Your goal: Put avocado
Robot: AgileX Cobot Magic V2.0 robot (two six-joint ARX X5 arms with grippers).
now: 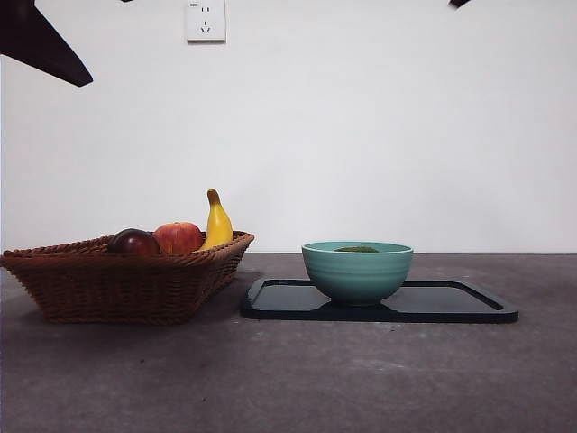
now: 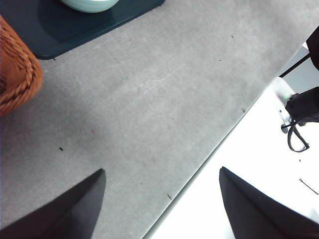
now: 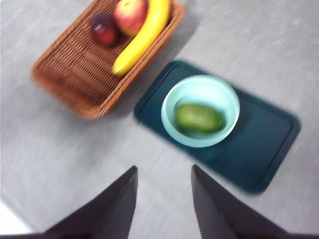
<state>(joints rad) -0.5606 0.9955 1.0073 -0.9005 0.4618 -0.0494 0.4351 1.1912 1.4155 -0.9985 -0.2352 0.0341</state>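
Note:
The avocado (image 3: 200, 117), dark green and oval, lies inside the teal bowl (image 3: 201, 110) on the dark tray (image 3: 264, 149). From the front, only its top (image 1: 357, 249) peeks over the rim of the bowl (image 1: 357, 271). My right gripper (image 3: 163, 172) hangs high above the table on the near side of the bowl, open and holding nothing. My left gripper (image 2: 162, 170) is also open and empty, over the table's edge, away from the bowl (image 2: 89, 4).
A wicker basket (image 1: 117, 280) to the left of the tray (image 1: 451, 305) holds a banana (image 1: 215, 224), a red apple (image 1: 178, 238) and a dark red-purple fruit (image 1: 133, 242). Black arm tips show at the top corners (image 1: 45, 45).

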